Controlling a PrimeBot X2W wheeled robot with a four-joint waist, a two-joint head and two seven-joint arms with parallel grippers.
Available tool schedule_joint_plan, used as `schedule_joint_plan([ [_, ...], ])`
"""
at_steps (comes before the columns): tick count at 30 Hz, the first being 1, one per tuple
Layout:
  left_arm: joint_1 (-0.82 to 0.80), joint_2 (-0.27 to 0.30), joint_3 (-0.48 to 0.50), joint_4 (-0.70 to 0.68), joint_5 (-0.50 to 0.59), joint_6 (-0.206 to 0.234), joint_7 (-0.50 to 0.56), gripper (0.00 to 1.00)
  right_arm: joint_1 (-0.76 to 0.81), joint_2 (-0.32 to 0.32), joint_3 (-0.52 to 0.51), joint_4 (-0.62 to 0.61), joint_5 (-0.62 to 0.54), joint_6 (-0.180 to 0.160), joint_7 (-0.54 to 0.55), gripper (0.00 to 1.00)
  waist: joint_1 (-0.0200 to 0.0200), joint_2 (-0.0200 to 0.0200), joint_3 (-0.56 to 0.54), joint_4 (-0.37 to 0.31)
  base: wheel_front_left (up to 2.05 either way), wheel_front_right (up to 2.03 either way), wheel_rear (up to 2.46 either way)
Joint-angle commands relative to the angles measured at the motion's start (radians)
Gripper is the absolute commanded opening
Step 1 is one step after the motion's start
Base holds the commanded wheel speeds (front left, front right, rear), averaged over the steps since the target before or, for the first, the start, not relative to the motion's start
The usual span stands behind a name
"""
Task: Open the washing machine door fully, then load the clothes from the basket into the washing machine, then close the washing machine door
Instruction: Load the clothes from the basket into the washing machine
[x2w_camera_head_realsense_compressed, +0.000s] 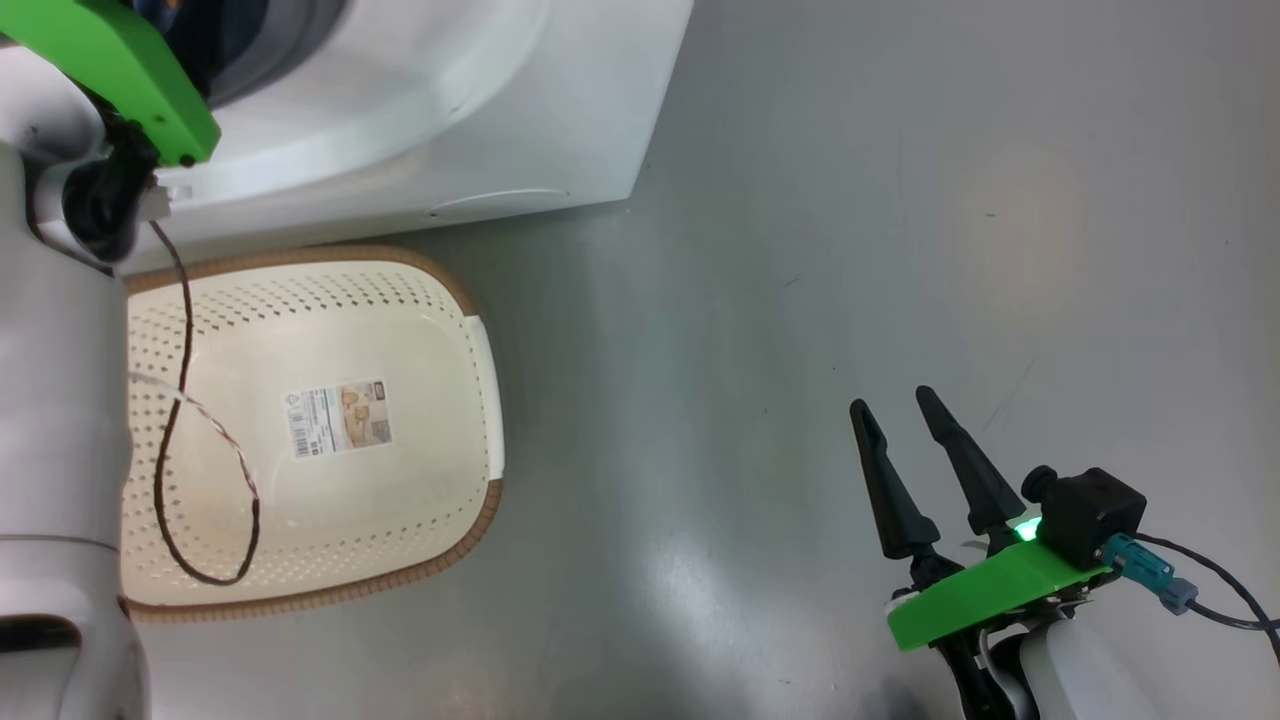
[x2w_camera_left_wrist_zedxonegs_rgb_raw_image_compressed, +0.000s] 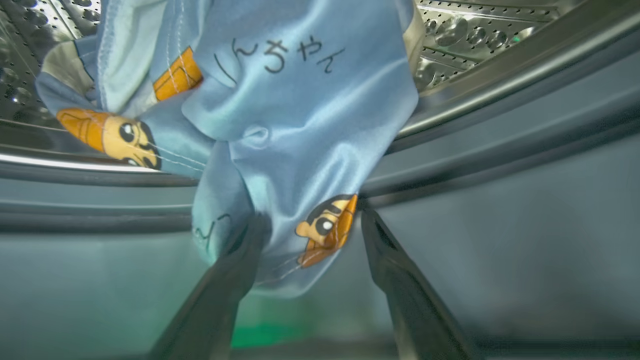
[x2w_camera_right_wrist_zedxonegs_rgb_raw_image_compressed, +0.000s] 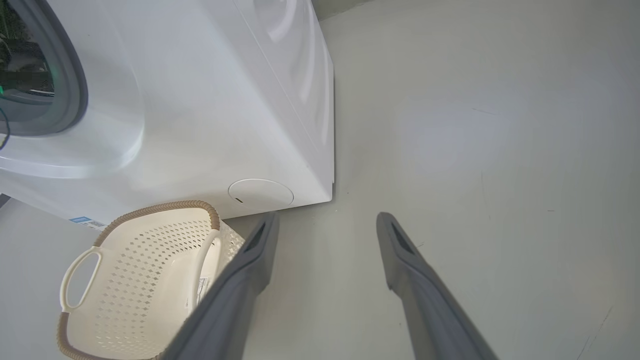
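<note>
The light blue clothes (x2w_camera_left_wrist_zedxonegs_rgb_raw_image_compressed: 300, 115) carry a line of dark handwritten Japanese characters above the left gripper (x2w_camera_left_wrist_zedxonegs_rgb_raw_image_compressed: 314, 217), and orange-brown cartoon faces are printed to its upper left and between its fingers. That gripper's fingers are spread wide and pinch nothing; the fabric's lower end hangs down between them, and its edge passes behind the left finger (x2w_camera_left_wrist_zedxonegs_rgb_raw_image_compressed: 235, 270). The cloth drapes from the perforated steel drum (x2w_camera_left_wrist_zedxonegs_rgb_raw_image_compressed: 460, 30) over the grey rubber ring (x2w_camera_left_wrist_zedxonegs_rgb_raw_image_compressed: 500, 115) of the washing machine (x2w_camera_head_realsense_compressed: 450, 150), so it lies partly inside the mouth, straight ahead of the fingertips. In the head view the basket (x2w_camera_head_realsense_compressed: 480, 300) sits on the grey floor (x2w_camera_head_realsense_compressed: 900, 200) far to the left of the right gripper (x2w_camera_head_realsense_compressed: 892, 400), just in front of the machine, with a paper label (x2w_camera_head_realsense_compressed: 338, 418) on its bare bottom: a barcode, a brownish picture and print too small to read. The pale left forearm (x2w_camera_head_realsense_compressed: 60, 450) and a looping dark cable (x2w_camera_head_realsense_compressed: 185, 330) hang over the basket's left part and hide it. The right gripper hovers above bare floor, fingers parted and holding nothing. The right wrist view adds a blue label (x2w_camera_right_wrist_zedxonegs_rgb_raw_image_compressed: 82, 220), unreadable, a round cap (x2w_camera_right_wrist_zedxonegs_rgb_raw_image_compressed: 260, 192) near the machine's base ahead of the fingers, and a basket handle (x2w_camera_right_wrist_zedxonegs_rgb_raw_image_compressed: 75, 275) to their lower left
</note>
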Motion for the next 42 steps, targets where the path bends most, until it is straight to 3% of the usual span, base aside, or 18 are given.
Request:
schedule_joint_plan([
  [1,-0.02,0.047,0.013,-0.005,-0.003,0.016,-0.01,1.0,0.031,0.004,0.025,-0.021,0.007,0.002,-0.012,1.0,0.0,-0.0001,0.008,-0.005,0.0,0.0,0.0],
  [6,-0.029,0.062,-0.005,0.038,0.028,0.042,-0.049,1.0,0.028,0.004,0.029,-0.02,0.012,0.002,-0.012,1.0,0.0,-0.0001,0.02,-0.012,0.0,0.0,0.0],
  [7,-0.031,0.063,-0.005,0.046,0.029,0.046,-0.056,0.56,0.028,0.004,0.031,-0.018,0.012,0.002,-0.012,1.0,0.0,-0.0001,0.022,-0.013,0.0,0.0,0.0],
  [8,-0.035,0.064,-0.006,0.053,0.03,0.05,-0.063,0.42,0.026,0.004,0.033,-0.017,0.013,0.002,-0.012,1.0,0.0,-0.0001,0.025,-0.015,0.0,0.0,0.0],
  [10,-0.043,0.067,-0.009,0.062,0.036,0.058,-0.087,0.0,0.022,0.004,0.034,-0.017,0.016,0.002,-0.012,1.0,0.0,-0.0001,0.031,-0.016,0.0,0.0,0.0],
  [14,-0.05,0.075,-0.01,0.077,0.044,0.069,-0.148,0.0,0.019,0.004,0.034,-0.011,0.017,0.002,-0.012,1.0,0.0,-0.0001,0.03,-0.017,0.0,0.0,0.0],
  [21,-0.079,0.114,-0.039,0.064,0.105,0.091,-0.354,0.0,0.017,0.004,0.032,-0.011,0.024,0.002,-0.012,1.0,0.0,-0.0001,0.028,-0.014,0.0,0.0,0.0],
  [26,-0.11,0.124,-0.039,0.058,0.109,0.074,-0.493,0.0,0.021,0.004,0.035,-0.016,0.026,0.002,-0.012,1.0,0.0,-0.0001,0.033,-0.015,0.0,0.0,0.0],
  [34,-0.182,0.146,-0.043,0.082,0.095,0.029,-0.571,0.0,0.019,0.004,0.041,-0.027,0.04,0.002,-0.012,1.0,0.0,-0.0001,0.074,-0.035,0.0,0.0,0.0],
  [42,-0.257,0.168,-0.054,0.095,0.087,0.008,-0.582,0.0,0.014,0.004,0.046,-0.041,0.054,0.002,-0.012,1.0,0.0,-0.0001,0.129,-0.052,0.0,0.0,0.0],
])
